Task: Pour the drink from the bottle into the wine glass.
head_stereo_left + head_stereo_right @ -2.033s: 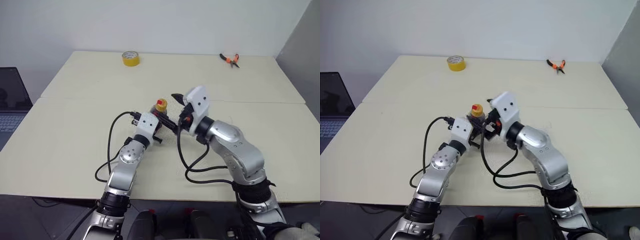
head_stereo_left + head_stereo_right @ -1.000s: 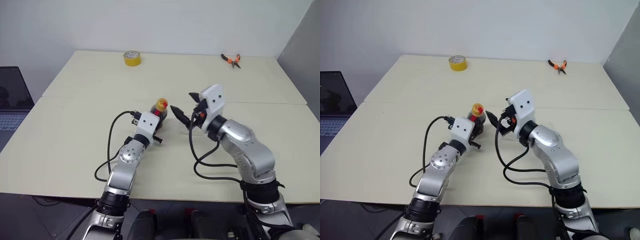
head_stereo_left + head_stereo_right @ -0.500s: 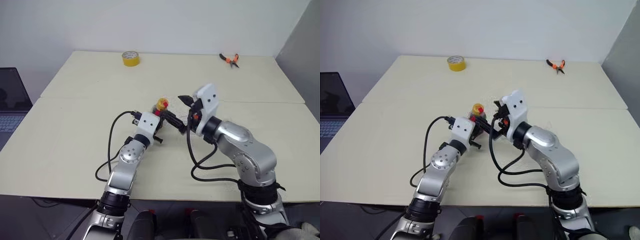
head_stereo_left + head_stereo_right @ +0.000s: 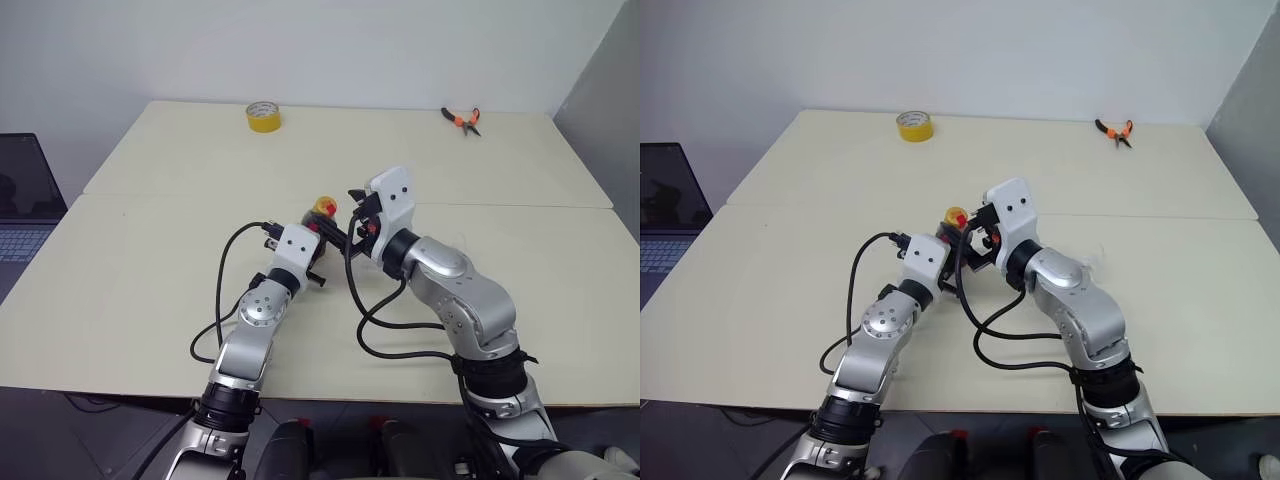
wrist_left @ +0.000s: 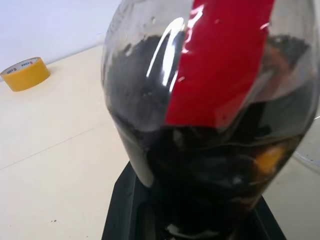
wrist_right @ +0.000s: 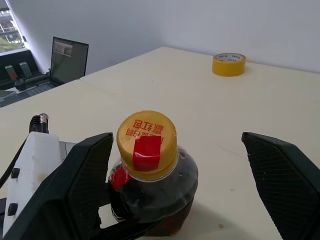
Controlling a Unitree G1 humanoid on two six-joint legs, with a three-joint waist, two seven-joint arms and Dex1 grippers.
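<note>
Right gripper (image 6: 177,165) leftward, nearer (seemingly) bottle (image 6: 150,170).

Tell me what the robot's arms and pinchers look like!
Both arms are shiny silver metal with round joints and black bands near the bottom. Each wrist ends in a white boxy block. Black cables loop loosely beside each arm. The left gripper and right gripper have black fingers; the right one's fingers are wide, pointed and finely textured.

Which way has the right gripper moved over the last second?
Yes: the right gripper moved left, toward the bottle with the yellow cap.
</note>
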